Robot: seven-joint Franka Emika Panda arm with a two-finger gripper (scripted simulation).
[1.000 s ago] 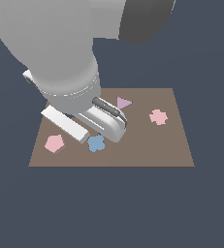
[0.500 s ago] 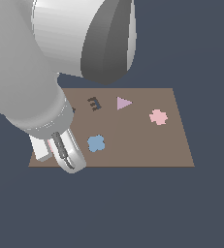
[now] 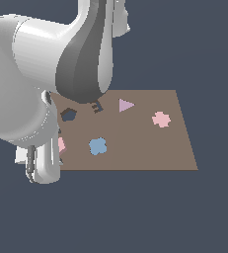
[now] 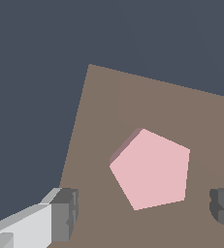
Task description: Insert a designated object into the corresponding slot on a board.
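Observation:
The light-pink pentagon block (image 4: pixel 152 169) lies flat on the brown board (image 4: pixel 108 106) near its corner. In the exterior view only a sliver of the block (image 3: pixel 61 145) shows beside the arm, at the board's (image 3: pixel 145 143) left front. My gripper (image 4: pixel 145 209) is open and hovers above the block, with one finger (image 4: pixel 65 213) on each side of it and not touching it. The dark pentagon slot (image 3: pixel 68 114) sits at the board's back left, empty. In the exterior view the fingers are hidden behind the arm's hand (image 3: pixel 42 165).
On the board are a dark E-shaped cutout (image 3: pixel 96 106), a purple triangle (image 3: pixel 125 105), a pink cross (image 3: pixel 161 119) and a blue cross (image 3: pixel 98 146). The bulky arm (image 3: pixel 61 69) covers the exterior view's left side.
The arm has swung toward the exterior view's left front and now stands over the pink pentagon. The pentagon slot, hidden before, is now uncovered.

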